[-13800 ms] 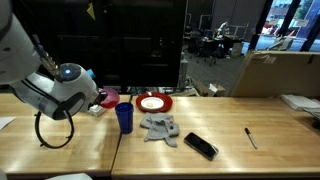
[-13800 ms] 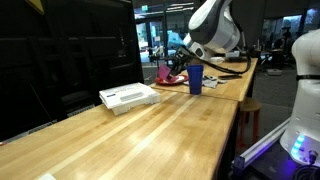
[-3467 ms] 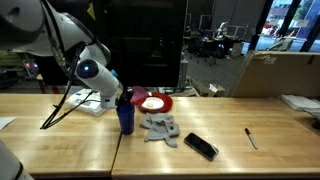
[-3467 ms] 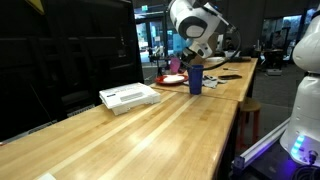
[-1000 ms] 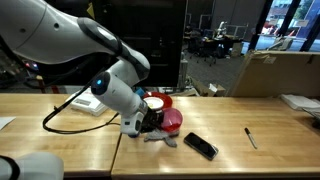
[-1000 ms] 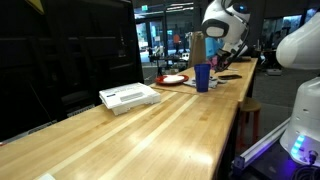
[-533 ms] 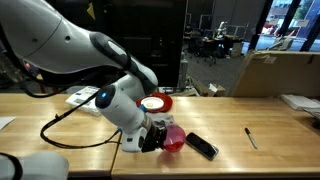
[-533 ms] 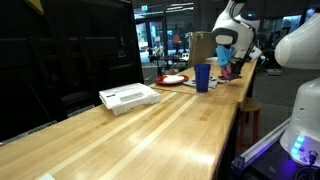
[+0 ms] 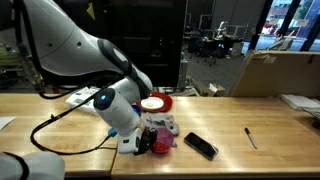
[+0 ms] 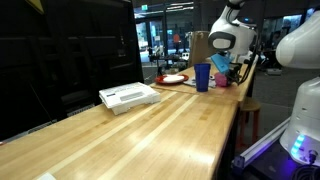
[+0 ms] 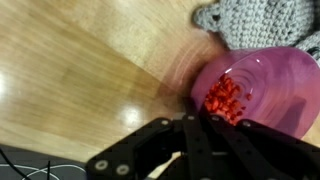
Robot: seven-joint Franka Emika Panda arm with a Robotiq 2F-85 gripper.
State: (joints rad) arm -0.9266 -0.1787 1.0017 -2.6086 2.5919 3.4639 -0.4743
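Note:
My gripper is shut on the rim of a pink cup, held low over the wooden table just in front of a grey knitted cloth. The wrist view looks into the pink cup, where red pieces lie heaped on its near side. The grey cloth lies just beyond the cup. My gripper comes in from the bottom there, its black fingers close together at the rim. A blue cup stands next to the pink cup.
A red plate lies behind the cloth. A black phone and a pen lie further along the table. A flat white box rests mid-table, and a cardboard box stands behind the table.
The gripper has carried the pink cup down and toward the table's front edge, from beside the red plate to just in front of the grey cloth. The jaws stayed shut.

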